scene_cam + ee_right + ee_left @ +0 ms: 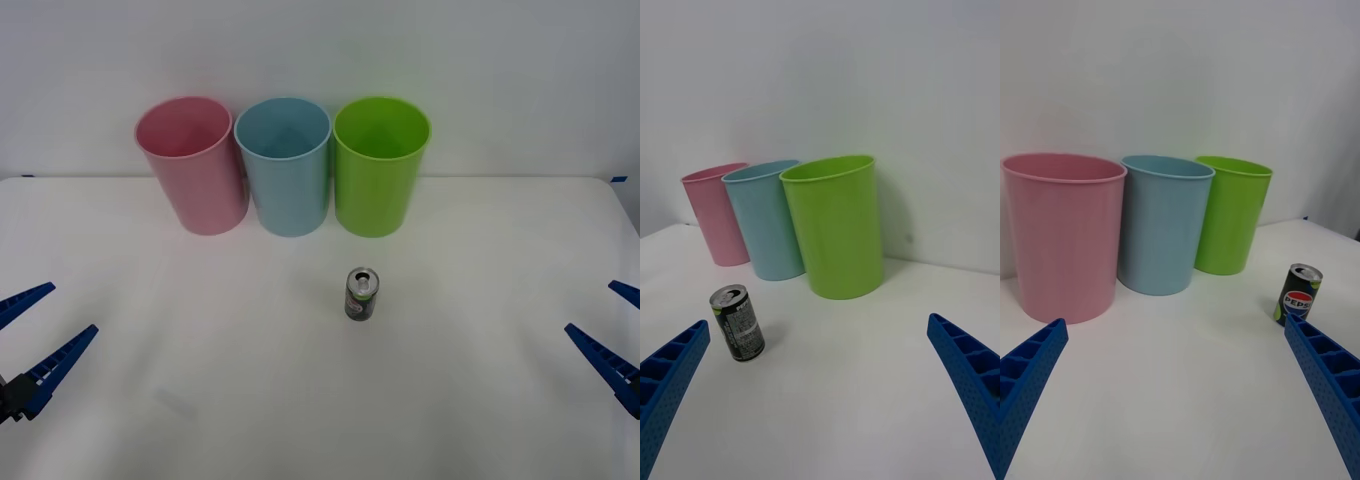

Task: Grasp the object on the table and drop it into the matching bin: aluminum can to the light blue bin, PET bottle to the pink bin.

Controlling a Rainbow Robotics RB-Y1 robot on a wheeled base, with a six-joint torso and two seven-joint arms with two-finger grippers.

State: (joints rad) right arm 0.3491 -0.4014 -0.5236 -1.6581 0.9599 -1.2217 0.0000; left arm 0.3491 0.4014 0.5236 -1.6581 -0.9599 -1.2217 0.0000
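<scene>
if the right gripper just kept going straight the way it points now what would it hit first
Probably the lime green bin, which sits nearly dead ahead between the open fingers of the right gripper. The can stands nearer but off toward one finger, so it would likely be passed or clipped; depth is hard to judge.

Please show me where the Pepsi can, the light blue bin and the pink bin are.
Pepsi can [1299, 297], left wrist view, label.
Light blue bin [287, 180], front view, outer wall.
Pink bin [205, 195], front view, outer wall.
</scene>
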